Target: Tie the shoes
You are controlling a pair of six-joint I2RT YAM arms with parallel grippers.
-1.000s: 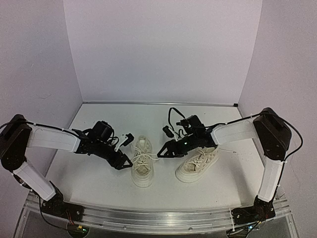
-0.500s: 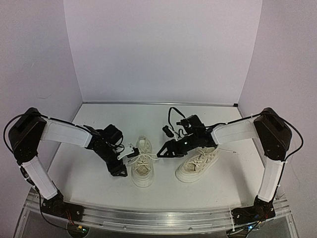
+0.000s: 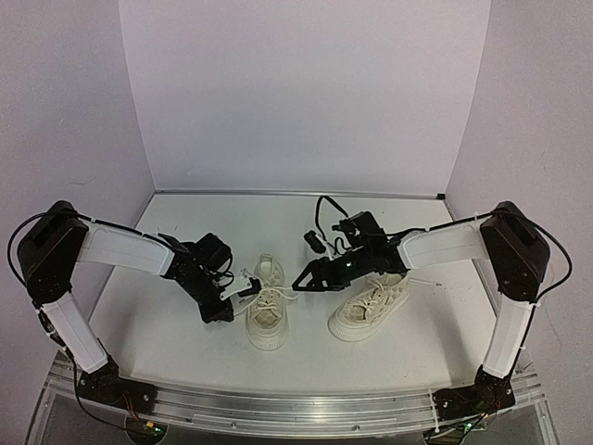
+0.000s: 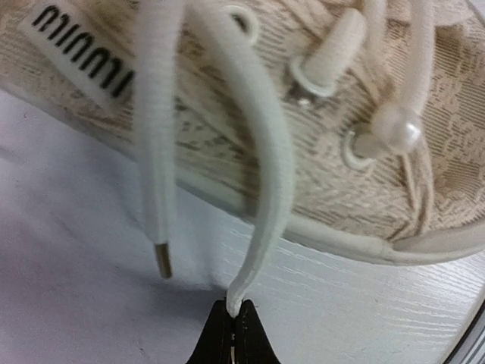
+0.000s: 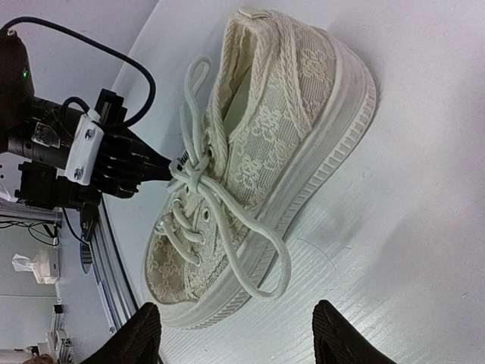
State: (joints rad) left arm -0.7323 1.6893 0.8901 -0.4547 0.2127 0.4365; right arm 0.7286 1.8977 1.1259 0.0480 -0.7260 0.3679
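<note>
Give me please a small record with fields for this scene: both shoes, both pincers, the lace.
left shoe: upright on the table, toe toward the arm bases
right shoe: beside it, apart, turned at an angle
left pincer: shut on the end of one lace of the left shoe
right pincer: open, holds nothing, close beside the left shoe
</note>
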